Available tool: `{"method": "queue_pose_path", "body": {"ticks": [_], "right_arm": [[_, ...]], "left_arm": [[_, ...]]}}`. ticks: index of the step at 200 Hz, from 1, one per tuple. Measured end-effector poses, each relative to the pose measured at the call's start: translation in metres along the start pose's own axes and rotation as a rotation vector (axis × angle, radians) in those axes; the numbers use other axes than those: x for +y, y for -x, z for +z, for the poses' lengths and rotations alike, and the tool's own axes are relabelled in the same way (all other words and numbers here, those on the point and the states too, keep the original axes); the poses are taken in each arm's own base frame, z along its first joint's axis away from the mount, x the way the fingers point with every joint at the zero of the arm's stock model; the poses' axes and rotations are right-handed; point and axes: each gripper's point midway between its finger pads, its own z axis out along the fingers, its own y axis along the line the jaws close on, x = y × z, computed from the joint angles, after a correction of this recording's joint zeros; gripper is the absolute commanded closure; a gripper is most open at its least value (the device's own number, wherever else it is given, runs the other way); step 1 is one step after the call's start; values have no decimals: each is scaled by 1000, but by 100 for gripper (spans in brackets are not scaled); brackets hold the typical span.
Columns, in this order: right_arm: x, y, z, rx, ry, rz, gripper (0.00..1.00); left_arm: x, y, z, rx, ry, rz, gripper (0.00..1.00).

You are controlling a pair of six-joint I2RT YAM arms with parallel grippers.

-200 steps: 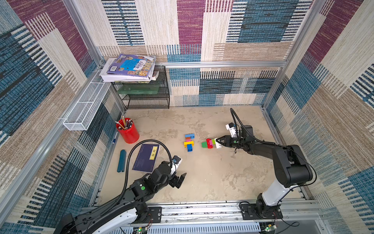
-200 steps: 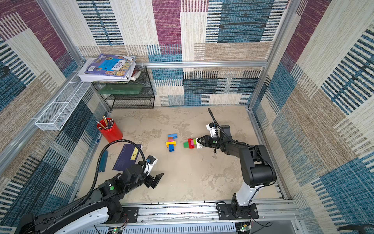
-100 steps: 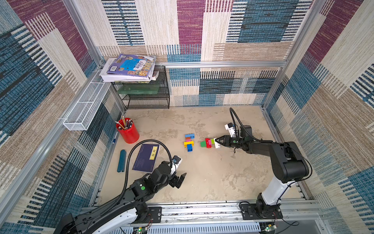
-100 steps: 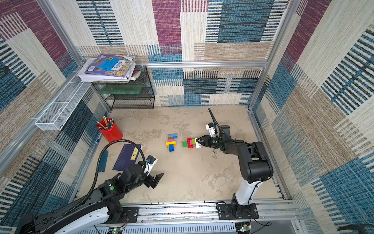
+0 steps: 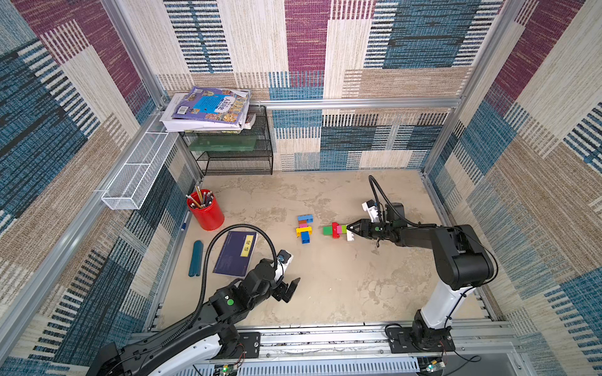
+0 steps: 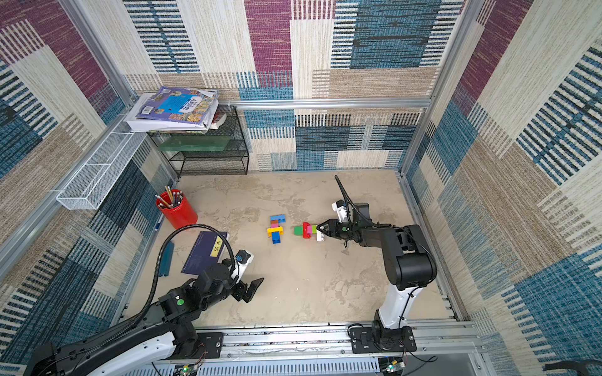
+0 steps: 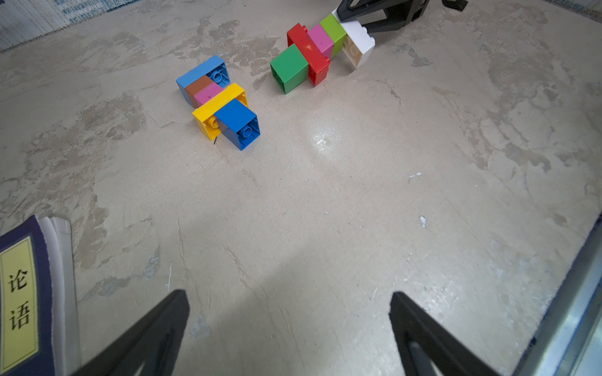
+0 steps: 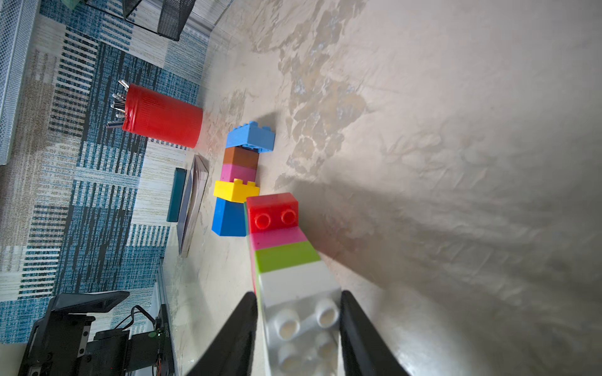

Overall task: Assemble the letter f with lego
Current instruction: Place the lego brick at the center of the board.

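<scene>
Two joined rows of lego lie on the tabletop. The blue, yellow, pink, brown and light blue row sits at the middle. To its right lies the green, red, pink, light green and white row. My right gripper straddles that row's white brick, with its jaws slightly parted and thin gaps at the sides. My left gripper hovers wide open and empty near the front left.
A red pencil cup, a purple book and a teal case lie at the left. A black wire rack with books on top stands at the back left, beside a white wire basket on the wall.
The right gripper's jaws have widened a little around the white brick. The right lego row has turned slightly; the left row and the left arm have not moved.
</scene>
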Motion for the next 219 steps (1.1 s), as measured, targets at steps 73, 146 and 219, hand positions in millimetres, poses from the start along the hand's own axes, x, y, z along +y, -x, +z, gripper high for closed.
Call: {"method": "queue_pose_path", "body": {"ticks": [73, 146, 219], "right_arm": [[-9, 4, 9, 11, -5, 10, 54], [-7, 18, 7, -4, -37, -5, 54], [19, 10, -7, -26, -138, -95, 66]], "left_arm": [[0, 0, 0, 0, 0, 0, 1], [0, 0, 0, 1, 0, 0, 1], [0, 0, 0, -2, 0, 0, 1]]}}
